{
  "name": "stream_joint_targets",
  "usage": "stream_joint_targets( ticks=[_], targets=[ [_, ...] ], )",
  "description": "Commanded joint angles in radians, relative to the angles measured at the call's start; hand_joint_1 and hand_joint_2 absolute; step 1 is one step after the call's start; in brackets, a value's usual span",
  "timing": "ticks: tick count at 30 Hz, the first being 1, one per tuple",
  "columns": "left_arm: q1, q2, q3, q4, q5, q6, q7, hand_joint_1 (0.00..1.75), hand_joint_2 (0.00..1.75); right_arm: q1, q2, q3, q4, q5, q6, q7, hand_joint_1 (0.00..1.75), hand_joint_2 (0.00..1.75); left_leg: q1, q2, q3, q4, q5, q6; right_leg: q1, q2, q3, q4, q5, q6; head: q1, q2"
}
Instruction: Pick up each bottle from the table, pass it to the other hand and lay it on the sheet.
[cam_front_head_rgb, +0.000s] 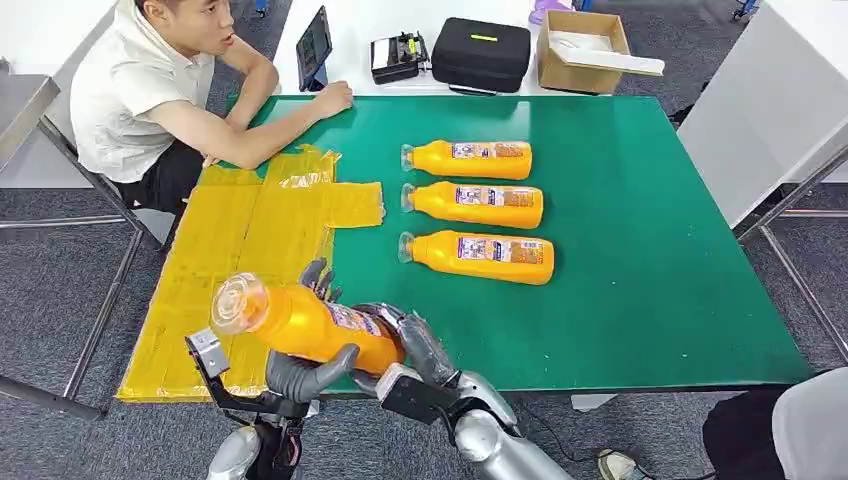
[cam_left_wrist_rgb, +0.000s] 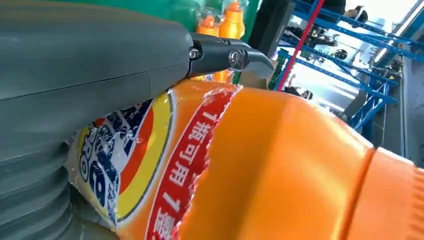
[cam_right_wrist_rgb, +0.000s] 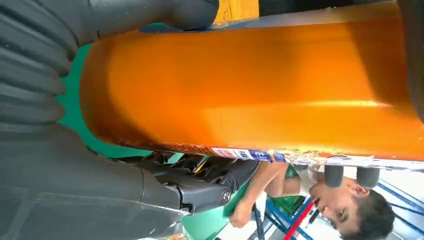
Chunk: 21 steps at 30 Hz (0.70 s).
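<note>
— Where is the orange plastic bottle with the clear cap (cam_front_head_rgb: 300, 322) held?

— It is gripped by both: the left robot hand (cam_front_head_rgb: 305, 375) is wrapped under its body, and the right robot hand (cam_front_head_rgb: 415, 345) is closed around its base. It is carried tilted above the near edge of the green surface (cam_front_head_rgb: 640, 250), beside the yellow sheet (cam_front_head_rgb: 240, 250).

— And the others?

— Three more orange bottles (cam_front_head_rgb: 478, 207) are laid side by side on the surface, just beside the sheet. A seated person's hand (cam_front_head_rgb: 330, 98) is rested at the far edge.
</note>
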<state>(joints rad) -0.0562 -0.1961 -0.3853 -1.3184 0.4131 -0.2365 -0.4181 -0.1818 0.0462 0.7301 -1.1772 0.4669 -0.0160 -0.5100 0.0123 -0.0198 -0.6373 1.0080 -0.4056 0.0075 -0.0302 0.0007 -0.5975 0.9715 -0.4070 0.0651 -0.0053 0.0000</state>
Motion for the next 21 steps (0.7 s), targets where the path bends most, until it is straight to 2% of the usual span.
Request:
stream_joint_targets(
  ticks=[1,10,11,12,13,14,16,21],
  targets=[
    [-0.027,-0.011,0.019,0.011,0.014,0.021,-0.006,1.75,1.75,-0.001,-0.007,0.006,0.035,-0.036,-0.006,0.022,0.00,1.75,0.001,0.001,0.005,0.000,-0.002,0.000,0.001,-0.001,0.006,-0.001,-0.002,-0.004,0.000,0.000],
    [0.003,-0.009,0.028,-0.007,0.080,0.002,0.025,1.75,1.75,0.042,0.026,-0.025,0.052,-0.079,-0.008,0.007,0.00,1.75,0.000,0.002,0.003,0.000,-0.001,0.000,0.001,0.001,0.003,-0.001,-0.001,-0.002,0.000,0.000],
    [0.003,-0.009,0.028,-0.007,0.080,0.002,0.025,1.75,1.75,0.042,0.026,-0.025,0.052,-0.079,-0.008,0.007,0.00,1.75,0.001,0.004,0.009,0.001,-0.005,0.000,0.002,0.002,0.009,0.000,-0.004,-0.006,0.000,0.000],
    [0.001,-0.009,0.028,-0.008,0.080,0.002,0.025,1.75,1.75,0.040,0.027,-0.025,0.051,-0.079,-0.007,0.007,0.00,1.75,0.000,0.002,0.004,0.000,-0.002,0.000,0.001,0.000,0.005,-0.001,-0.002,-0.003,0.000,0.000],
    [0.001,-0.009,0.028,-0.008,0.080,0.002,0.025,1.75,1.75,0.040,0.027,-0.025,0.051,-0.079,-0.007,0.007,0.00,1.75,0.001,0.003,0.008,0.001,-0.004,0.000,0.002,0.000,0.008,-0.001,-0.003,-0.005,0.000,0.000],
    [0.001,-0.009,0.028,-0.008,0.080,0.002,0.025,1.75,1.75,0.040,0.027,-0.025,0.051,-0.079,-0.007,0.007,0.00,1.75,0.000,0.001,0.003,0.000,-0.001,0.000,0.001,0.000,0.003,-0.001,-0.001,-0.002,0.000,0.000],
    [0.006,-0.011,0.030,-0.011,0.098,0.003,0.033,1.75,1.75,0.045,0.026,-0.024,0.047,-0.077,-0.010,0.005,0.00,1.75,0.000,0.001,0.004,0.000,-0.002,0.000,0.001,0.000,0.004,-0.001,-0.001,-0.003,0.000,0.000],
    [0.010,0.001,0.031,-0.020,0.068,0.061,0.021,1.75,1.75,0.075,0.038,-0.037,0.001,-0.110,-0.021,-0.022,0.00,1.75,0.000,0.002,0.005,0.000,-0.003,0.000,0.001,0.000,0.005,-0.001,-0.002,-0.004,0.000,0.000]
  ],
)
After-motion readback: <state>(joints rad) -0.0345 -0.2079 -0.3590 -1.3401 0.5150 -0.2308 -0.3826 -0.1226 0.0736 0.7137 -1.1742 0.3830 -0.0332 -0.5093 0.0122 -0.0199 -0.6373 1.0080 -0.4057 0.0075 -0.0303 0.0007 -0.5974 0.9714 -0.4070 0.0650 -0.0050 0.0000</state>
